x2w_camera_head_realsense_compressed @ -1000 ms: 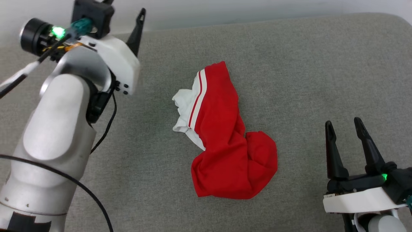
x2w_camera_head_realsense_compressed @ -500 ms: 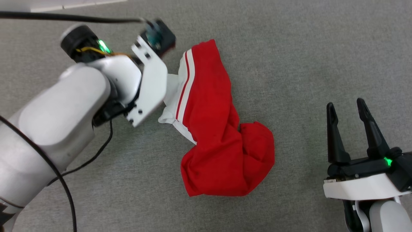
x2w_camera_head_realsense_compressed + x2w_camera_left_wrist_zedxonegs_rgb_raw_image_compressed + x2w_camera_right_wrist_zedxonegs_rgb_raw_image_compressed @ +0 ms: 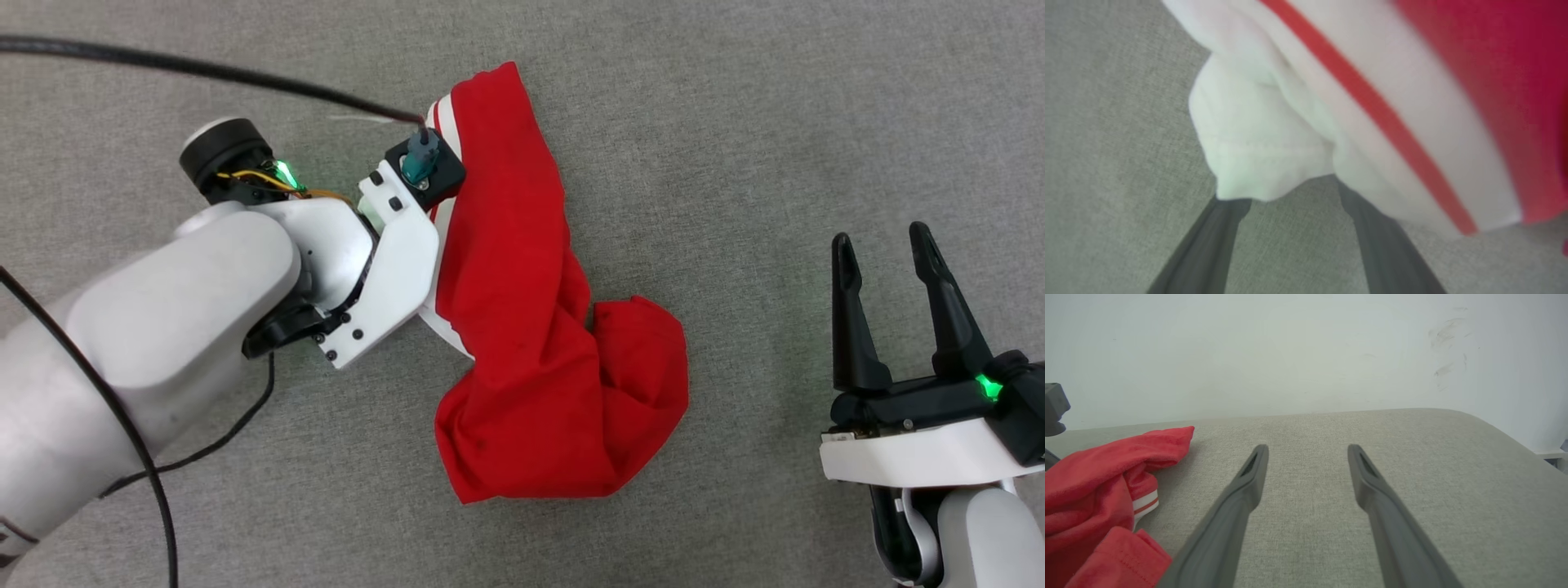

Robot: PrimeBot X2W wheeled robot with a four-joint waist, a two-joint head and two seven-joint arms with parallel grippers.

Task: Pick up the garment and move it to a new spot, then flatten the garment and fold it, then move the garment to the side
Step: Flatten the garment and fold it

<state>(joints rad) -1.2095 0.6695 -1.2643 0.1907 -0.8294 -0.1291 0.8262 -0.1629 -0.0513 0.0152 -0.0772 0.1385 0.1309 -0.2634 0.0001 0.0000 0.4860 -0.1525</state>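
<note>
The crumpled red-and-white jersey T-shirt (image 3: 531,327) lies central on our grey fabric pad (image 3: 775,122). At its ten o'clock our left gripper (image 3: 1290,192) straddles the white sleeve (image 3: 1257,155), jaws spread (seemingly touching cloth) to pinch it; right gripper (image 3: 886,245) hangs spread at three o'clock.

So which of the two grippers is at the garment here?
The left gripper: its open fingers meet the white sleeve of the garment. The right gripper, also open, hangs over bare grey surface, clear of the cloth.

The garment (image 3: 522,327) is made of soft matt cloth; the counter (image 3: 735,122) under the left hand (image 3: 1288,196) is covered in coarse weave; the right hand (image 3: 880,237) is matt plastic.
</note>
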